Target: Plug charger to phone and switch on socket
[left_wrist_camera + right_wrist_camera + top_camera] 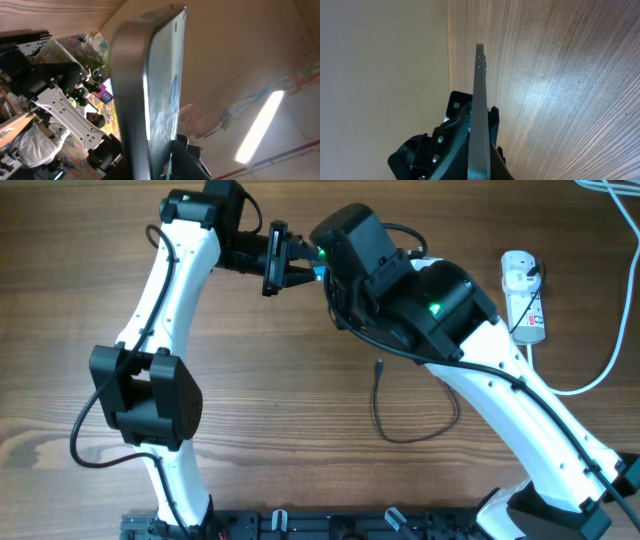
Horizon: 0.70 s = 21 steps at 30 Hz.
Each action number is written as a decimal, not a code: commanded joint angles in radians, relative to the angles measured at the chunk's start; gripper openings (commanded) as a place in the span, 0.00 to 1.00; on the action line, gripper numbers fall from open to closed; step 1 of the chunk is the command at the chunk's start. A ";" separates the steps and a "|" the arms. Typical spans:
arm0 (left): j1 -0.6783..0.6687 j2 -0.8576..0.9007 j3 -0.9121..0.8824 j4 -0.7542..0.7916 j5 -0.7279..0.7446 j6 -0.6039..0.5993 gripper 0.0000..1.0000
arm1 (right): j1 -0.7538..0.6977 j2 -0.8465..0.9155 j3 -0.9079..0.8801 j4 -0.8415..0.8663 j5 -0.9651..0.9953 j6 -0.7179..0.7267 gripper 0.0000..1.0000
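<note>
The phone (275, 260) is held edge-on above the far middle of the table, between both arms. My left gripper (258, 257) reaches in from the left and is closing on it. In the left wrist view the phone (145, 85) fills the middle, with its screen facing right and my fingers (161, 162) on either side. My right gripper (340, 271) comes from the right and is shut on the phone (478, 95), with fingers (481, 150) on both faces. The charger cable (378, 420) lies loose on the table, its connector tip (379, 364) free. The socket (522, 295) lies at the far right.
A white cord (600, 370) runs from the far right edge in a curve beside the socket. The right arm's body (430, 305) hangs over the table between the phone and the socket. A black rail (300, 525) runs along the near edge.
</note>
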 commanded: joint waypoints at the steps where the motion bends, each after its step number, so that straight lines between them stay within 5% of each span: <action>1: -0.003 -0.025 0.018 -0.001 0.013 0.002 0.15 | 0.002 -0.034 0.019 0.010 -0.002 0.009 0.05; 6: -0.003 -0.025 0.018 -0.001 0.013 0.002 0.04 | 0.002 -0.034 0.019 0.016 0.002 -0.071 0.20; 9: -0.003 -0.025 0.018 0.000 0.013 0.002 0.04 | -0.001 -0.038 0.019 0.016 0.031 -0.161 0.58; 11: -0.001 -0.025 0.018 0.052 0.012 0.010 0.04 | -0.006 -0.069 0.019 0.017 0.130 -0.361 0.97; 17: 0.031 -0.025 0.018 0.176 -0.206 0.084 0.04 | -0.172 -0.191 0.019 -0.149 0.183 -1.090 1.00; 21: 0.050 -0.025 0.018 0.172 -0.495 0.298 0.04 | -0.301 -0.161 -0.016 -0.420 0.183 -1.138 1.00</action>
